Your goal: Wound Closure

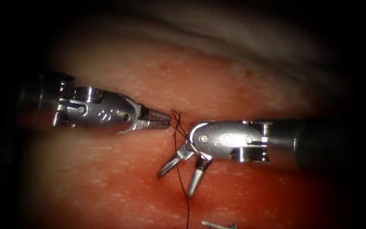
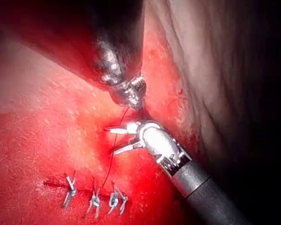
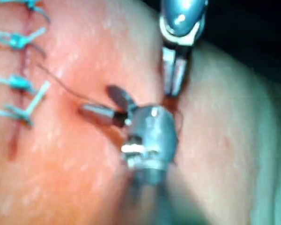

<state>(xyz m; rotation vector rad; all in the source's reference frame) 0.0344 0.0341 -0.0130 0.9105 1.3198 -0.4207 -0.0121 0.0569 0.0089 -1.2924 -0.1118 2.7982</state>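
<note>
with thread point(image 1: 178, 169) between its spread jaws, right end effector point(image 1: 178, 180); needle unseen

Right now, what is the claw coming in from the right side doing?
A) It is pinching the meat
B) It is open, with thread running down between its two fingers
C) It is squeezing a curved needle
B: in the endoscope view the right claw stands spread wide, holding nothing, with the dark thread running down between its jaws over the tissue.
</note>
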